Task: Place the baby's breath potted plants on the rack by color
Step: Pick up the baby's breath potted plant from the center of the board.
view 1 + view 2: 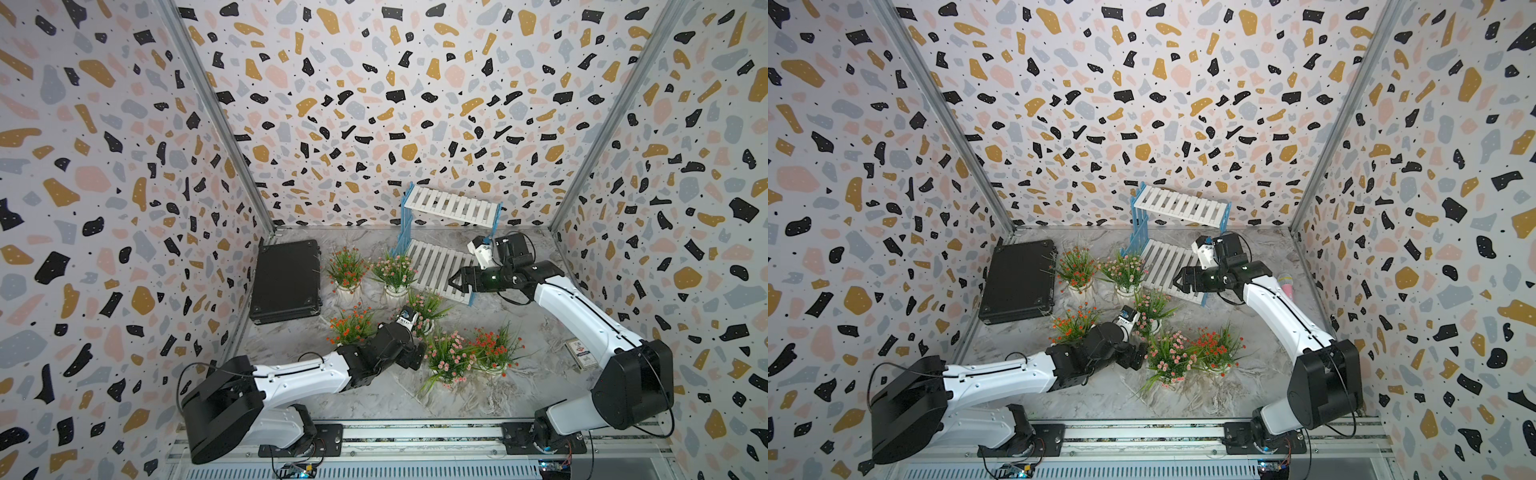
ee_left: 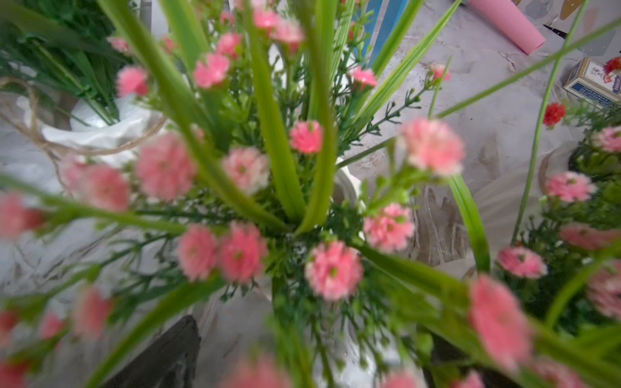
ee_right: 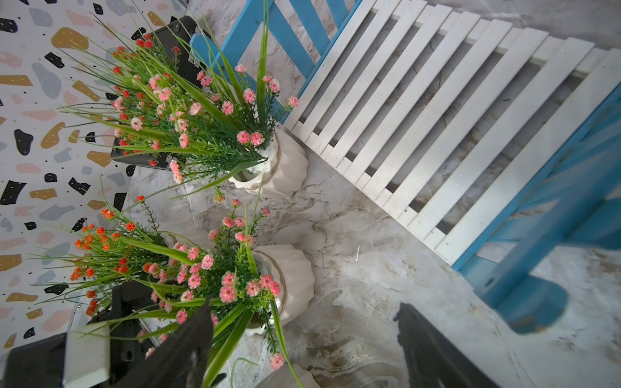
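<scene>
Six baby's breath potted plants stand on the marble table. Red-orange ones are at back left (image 1: 347, 266), front left (image 1: 353, 326) and front right (image 1: 496, 347). Pink ones are at the back (image 1: 395, 270), the middle (image 1: 426, 309) and the front (image 1: 449, 359). The rack (image 1: 451, 205), with white slats and blue sides, stands at the back with no pots on it. My left gripper (image 2: 309, 362) is open, its fingers (image 2: 164, 359) either side of the middle pink plant (image 2: 302, 235). My right gripper (image 1: 455, 284) is open and holds nothing, at the right end of the lower shelf (image 3: 437, 117).
A black flat case (image 1: 286, 282) lies against the left wall. A small printed box (image 1: 582, 353) sits at the right, partly under the right arm. A pink cup (image 1: 1285, 282) lies behind that arm. The plants crowd the table's middle.
</scene>
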Controlling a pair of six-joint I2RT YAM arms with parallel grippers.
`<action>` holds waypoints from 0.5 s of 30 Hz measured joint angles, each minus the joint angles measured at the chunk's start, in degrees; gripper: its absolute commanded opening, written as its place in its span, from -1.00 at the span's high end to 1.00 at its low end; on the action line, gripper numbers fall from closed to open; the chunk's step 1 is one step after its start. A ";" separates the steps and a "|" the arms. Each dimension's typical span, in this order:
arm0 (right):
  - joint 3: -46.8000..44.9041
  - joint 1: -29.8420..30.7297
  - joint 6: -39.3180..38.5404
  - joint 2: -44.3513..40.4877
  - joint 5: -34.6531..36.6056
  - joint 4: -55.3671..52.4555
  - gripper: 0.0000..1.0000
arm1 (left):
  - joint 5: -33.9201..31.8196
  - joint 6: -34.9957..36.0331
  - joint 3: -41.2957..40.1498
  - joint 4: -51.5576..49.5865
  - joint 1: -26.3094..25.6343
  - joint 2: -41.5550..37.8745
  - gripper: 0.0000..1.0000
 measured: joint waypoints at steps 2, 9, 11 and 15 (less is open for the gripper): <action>0.00 0.00 0.11 -0.17 -0.42 0.00 -0.81 | -0.02 0.68 0.02 3.04 0.00 2.60 -0.98; -0.07 0.00 0.15 -1.44 -1.05 0.04 -0.85 | -1.70 2.36 1.31 8.90 0.46 10.47 -0.98; -0.31 0.00 0.13 -2.36 -1.03 0.11 -0.85 | -2.40 2.58 1.60 10.38 0.85 11.82 -0.98; -0.90 0.00 0.07 -4.00 -1.05 0.24 -0.86 | -3.10 2.86 1.86 13.92 1.84 13.94 -0.98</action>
